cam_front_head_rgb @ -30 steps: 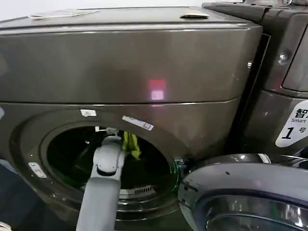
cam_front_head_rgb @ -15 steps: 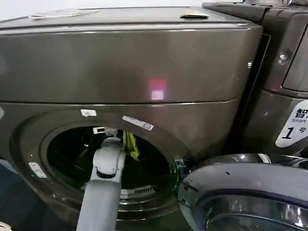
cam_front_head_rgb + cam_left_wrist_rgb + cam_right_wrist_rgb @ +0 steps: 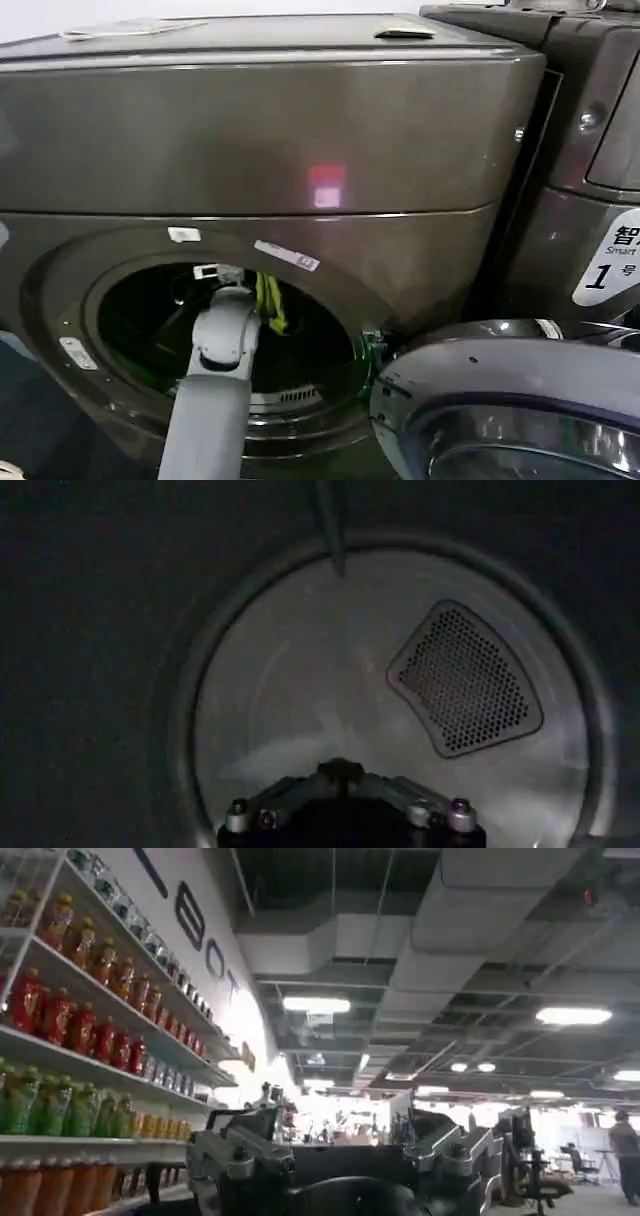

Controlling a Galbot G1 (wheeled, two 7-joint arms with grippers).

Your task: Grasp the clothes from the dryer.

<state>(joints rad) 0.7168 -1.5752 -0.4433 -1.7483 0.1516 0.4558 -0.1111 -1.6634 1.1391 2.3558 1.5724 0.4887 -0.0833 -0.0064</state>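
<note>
I had the left end effector (image 3: 240, 285) inside the big bronze-grey front-loading dryer (image 3: 260, 130), beside the small yellow-green fabric clothes (image 3: 268, 302) hanging near the drum mouth's top. Whether it was clenched on them I could not tell; I judged the grasp under way, with a careful withdrawal next.

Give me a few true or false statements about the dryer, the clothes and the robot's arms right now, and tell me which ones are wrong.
1. The left arm reaches into the open drum of the dryer. True.
2. The clothes lie on the floor in front of the machine. False: the yellow-green fabric hangs inside the drum mouth, beside the left arm's wrist.
3. The dryer door is closed. False: it is swung open at the lower right.
4. A pink light glows on the dryer's front panel. True.
5. The right gripper is inside the drum. False: it is out in the room, pointing up toward shelves of bottles and the ceiling.
</note>
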